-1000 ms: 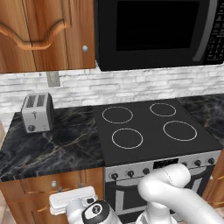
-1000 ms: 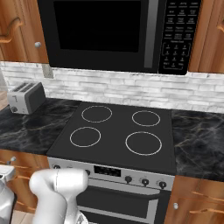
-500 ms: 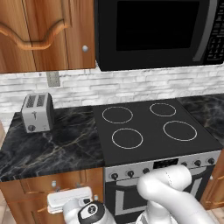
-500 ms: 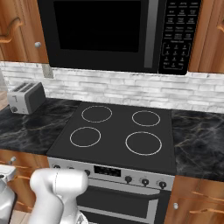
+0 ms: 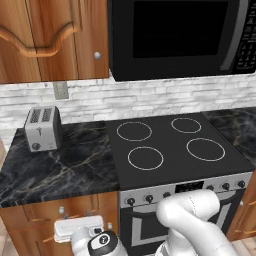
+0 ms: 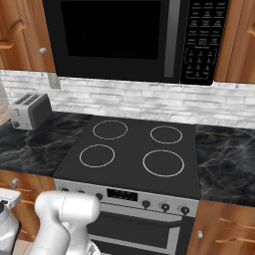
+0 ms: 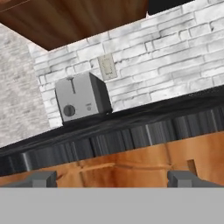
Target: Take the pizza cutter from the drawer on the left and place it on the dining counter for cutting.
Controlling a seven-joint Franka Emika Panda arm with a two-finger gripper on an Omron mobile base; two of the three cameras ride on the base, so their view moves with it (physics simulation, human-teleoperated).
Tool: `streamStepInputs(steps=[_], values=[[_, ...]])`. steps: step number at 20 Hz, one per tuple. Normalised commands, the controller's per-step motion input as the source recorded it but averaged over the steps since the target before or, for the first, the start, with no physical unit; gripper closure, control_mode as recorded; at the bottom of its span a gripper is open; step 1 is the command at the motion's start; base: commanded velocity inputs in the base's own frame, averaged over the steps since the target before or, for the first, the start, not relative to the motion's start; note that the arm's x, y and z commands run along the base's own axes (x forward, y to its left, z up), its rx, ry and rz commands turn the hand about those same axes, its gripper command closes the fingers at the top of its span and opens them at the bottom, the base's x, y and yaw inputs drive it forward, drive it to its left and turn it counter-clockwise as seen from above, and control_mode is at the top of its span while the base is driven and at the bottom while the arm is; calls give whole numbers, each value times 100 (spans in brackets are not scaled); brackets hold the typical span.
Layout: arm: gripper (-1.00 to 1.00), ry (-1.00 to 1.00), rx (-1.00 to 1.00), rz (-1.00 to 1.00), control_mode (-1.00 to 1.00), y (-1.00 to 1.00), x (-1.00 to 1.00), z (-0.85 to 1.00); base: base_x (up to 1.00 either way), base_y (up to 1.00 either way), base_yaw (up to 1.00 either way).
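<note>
The two small dark fingertips (image 7: 39, 178) stood wide apart at the bottom of the hand view, with nothing between them. The two-finger gripper (image 7: 113, 179) pointed at the warm-brown wooden front of the drawer (image 7: 131, 168), just under the edge of the narrow black marble worktop (image 7: 131, 127). In the left base view the white hand of the arm was low, near the bottom edge, in front of this drawer (image 5: 60, 212), whose small round silver knob (image 5: 61, 210) showed above the hand. The drawer looked closed, so I could not see the pizza cutter.

On the worktop (image 5: 65, 165) a boxy silver toaster (image 5: 43, 128) stood against the white brick wall (image 5: 150, 97), below a grey wall socket (image 5: 60, 90). To its right was the black glass cooktop with four white rings (image 5: 172, 147), and under it the oven front with a row of dark knobs (image 6: 144, 203). A black microwave (image 6: 134, 37) hung above the cooktop, between brown wooden wall cabinets (image 5: 50, 37).
</note>
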Motion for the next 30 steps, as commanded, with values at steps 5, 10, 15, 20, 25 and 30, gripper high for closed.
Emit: streamStepInputs(steps=[5, 10, 15, 20, 25, 30], values=[[-100, 0, 9, -3, -100, 0, 19, -10, 0, 0, 0], [-100, 0, 3, -2, -100, 11, 16, -31, 0, 0, 0], [-100, 0, 0, 0, -100, 24, 0, -18, 0, 0, 0], [-100, 0, 1, 0, -100, 7, 16, -8, 0, 0, 0], [-100, 0, 0, 0, -100, 8, 27, -14, 0, 0, 0], [-100, 0, 0, 0, -100, 14, 12, -34, 0, 0, 0]])
